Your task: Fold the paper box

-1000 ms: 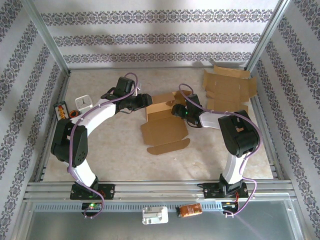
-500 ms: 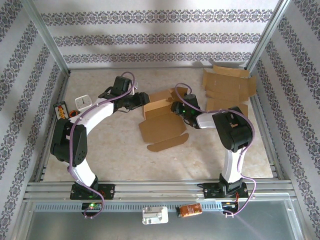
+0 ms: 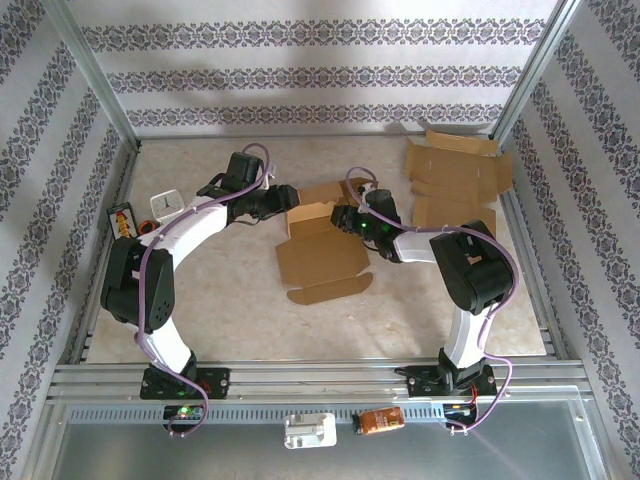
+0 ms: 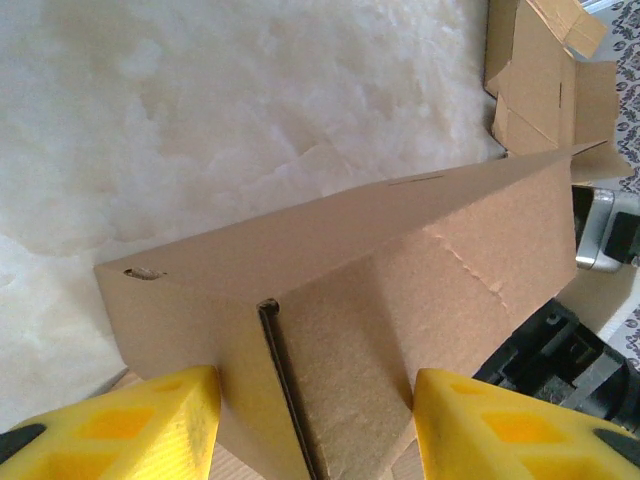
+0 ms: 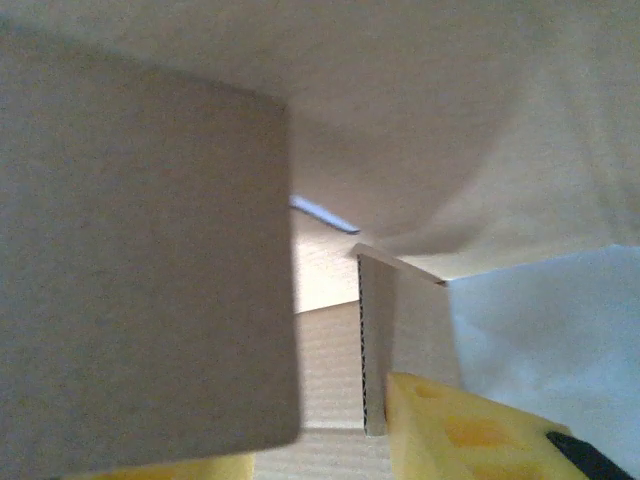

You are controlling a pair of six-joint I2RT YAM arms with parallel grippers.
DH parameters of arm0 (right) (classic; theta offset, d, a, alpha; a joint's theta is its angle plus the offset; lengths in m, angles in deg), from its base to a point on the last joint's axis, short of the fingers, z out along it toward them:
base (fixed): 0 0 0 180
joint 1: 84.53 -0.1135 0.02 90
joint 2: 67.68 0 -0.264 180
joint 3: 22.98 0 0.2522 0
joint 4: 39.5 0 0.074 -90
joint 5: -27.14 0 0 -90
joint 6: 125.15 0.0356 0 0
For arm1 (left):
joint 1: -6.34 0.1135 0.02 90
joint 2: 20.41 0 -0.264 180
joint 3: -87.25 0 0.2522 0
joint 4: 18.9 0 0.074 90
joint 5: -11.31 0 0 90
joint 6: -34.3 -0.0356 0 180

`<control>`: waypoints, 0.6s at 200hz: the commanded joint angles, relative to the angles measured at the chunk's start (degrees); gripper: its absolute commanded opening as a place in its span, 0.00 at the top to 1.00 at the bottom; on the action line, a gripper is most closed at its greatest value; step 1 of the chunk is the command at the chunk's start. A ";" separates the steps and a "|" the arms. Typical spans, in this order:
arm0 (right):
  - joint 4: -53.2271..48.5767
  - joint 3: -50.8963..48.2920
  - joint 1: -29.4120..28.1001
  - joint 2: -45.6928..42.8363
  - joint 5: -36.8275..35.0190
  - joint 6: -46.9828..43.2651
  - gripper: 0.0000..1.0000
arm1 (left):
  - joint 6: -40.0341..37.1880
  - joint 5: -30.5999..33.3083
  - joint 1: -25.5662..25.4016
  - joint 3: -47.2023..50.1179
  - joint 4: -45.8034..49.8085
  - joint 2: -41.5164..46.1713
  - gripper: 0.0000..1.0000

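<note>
The left gripper clamped one end of the cardboard box, while the right gripper straddled a flap, grip unclear.

Beige table: paper box, flat cardboard

The left arm and the right arm have smooth white tubes and chunky black joints. A thin purple cable runs in loops along each arm. The left claw has bright yellow fingers with orange patches. A tiny green light glows just behind the right claw.
</note>
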 commanded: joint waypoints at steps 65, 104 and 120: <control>3.08 1.40 -2.94 3.29 4.00 0.19 0.56 | -0.27 -0.70 0.27 -0.48 0.84 -1.46 0.47; 1.14 -3.47 -1.93 -6.19 2.03 -1.53 0.45 | -0.52 -0.60 0.27 -0.54 1.14 -1.98 0.47; -1.00 -6.58 -1.21 -12.02 0.74 -3.70 0.39 | -0.44 -0.75 0.28 -0.53 1.06 -2.03 0.47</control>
